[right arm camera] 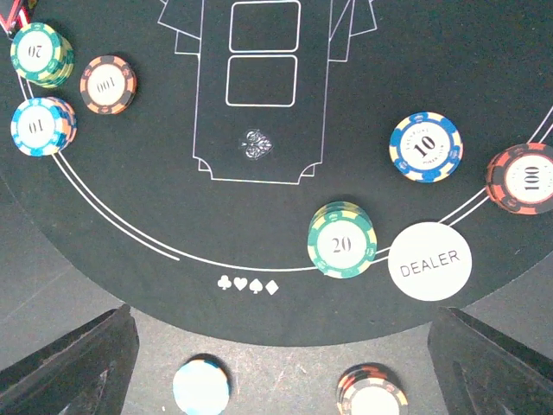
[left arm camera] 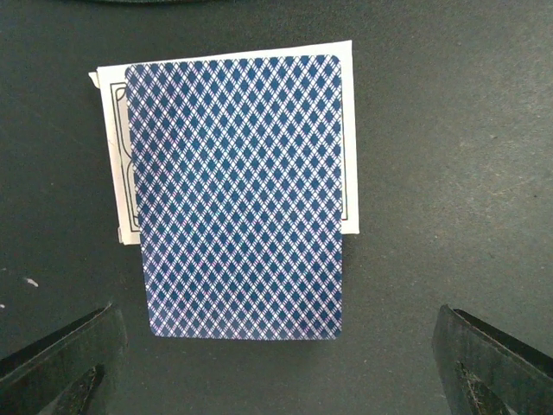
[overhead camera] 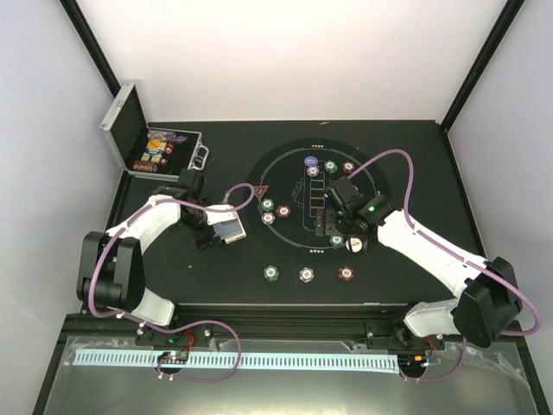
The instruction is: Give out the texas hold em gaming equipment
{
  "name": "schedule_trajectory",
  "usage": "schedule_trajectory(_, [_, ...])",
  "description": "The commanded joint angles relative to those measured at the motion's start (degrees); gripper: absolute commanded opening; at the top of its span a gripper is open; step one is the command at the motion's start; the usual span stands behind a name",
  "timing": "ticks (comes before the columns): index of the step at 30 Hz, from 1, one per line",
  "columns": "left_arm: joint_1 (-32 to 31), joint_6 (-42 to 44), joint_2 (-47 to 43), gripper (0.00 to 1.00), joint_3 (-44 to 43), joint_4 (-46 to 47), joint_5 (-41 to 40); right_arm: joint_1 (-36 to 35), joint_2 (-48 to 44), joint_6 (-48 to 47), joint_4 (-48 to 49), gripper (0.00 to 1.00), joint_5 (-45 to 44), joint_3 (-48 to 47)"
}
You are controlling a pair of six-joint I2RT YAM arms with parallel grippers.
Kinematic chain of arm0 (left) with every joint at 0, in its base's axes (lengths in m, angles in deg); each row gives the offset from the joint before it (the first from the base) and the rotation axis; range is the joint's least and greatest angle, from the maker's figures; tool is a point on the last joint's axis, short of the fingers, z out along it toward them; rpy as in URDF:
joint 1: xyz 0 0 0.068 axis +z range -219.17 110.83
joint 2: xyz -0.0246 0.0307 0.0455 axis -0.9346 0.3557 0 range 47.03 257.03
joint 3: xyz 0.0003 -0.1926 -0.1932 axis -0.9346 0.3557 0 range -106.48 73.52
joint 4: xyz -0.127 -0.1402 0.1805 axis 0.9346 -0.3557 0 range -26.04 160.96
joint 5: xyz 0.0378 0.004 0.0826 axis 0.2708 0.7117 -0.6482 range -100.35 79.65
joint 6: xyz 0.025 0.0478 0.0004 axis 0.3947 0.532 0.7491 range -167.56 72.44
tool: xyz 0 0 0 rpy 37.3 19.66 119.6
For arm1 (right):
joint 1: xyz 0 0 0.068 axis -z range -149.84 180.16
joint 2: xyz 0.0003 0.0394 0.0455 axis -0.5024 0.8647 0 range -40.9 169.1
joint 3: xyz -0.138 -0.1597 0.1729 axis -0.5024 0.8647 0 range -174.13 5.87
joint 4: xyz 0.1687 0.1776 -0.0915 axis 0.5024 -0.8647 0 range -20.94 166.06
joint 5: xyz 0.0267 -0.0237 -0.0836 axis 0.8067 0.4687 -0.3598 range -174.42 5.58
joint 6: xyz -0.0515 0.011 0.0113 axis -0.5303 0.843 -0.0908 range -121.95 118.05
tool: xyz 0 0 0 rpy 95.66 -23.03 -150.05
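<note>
**Blue-backed card lies just ahead of the open left pincer**

The small playing card with the blue criss-cross back (left arm camera: 242,194) lies flat and face down on the black desk (left arm camera: 449,173). It is on the left side, just left of the round black game mat (overhead camera: 289,238). It rests on a white card (left arm camera: 111,156) box that peeks out from under it.

Its long side points straight away from the left pincer (left arm camera: 276,372). Its closest short end sits just ahead, in the middle between the two fingers. That pincer is wide open and holds nothing.

The left arm (overhead camera: 155,216) is much the nearer one. The right pincer (right arm camera: 281,354) is also spread open and empty. It hangs over the poker chips (right arm camera: 425,147) on the mat, near a green chip stack (right arm camera: 342,239).
</note>
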Motion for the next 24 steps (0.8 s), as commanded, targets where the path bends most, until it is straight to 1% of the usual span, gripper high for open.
schedule_trajectory(1, [1.06,1.08,1.80,0.99,-0.93,0.92,0.52,-1.07,-1.39,1.45,0.17,0.94,0.88,-0.23])
schedule_trajectory(11, [2.22,1.85,3.22,0.99,-2.54,0.83,3.99,-2.42,-1.61,1.45,0.11,0.95,1.85,0.57])
schedule_trajectory(18, [2.55,1.87,5.63,0.99,-4.88,-0.13,4.48,-3.44,-1.30,1.29,-0.06,0.95,2.17,0.41])
schedule_trajectory(24, [2.64,1.92,6.01,0.99,-5.32,-0.63,5.01,-3.86,-1.39,1.23,-0.33,0.95,2.21,0.54])
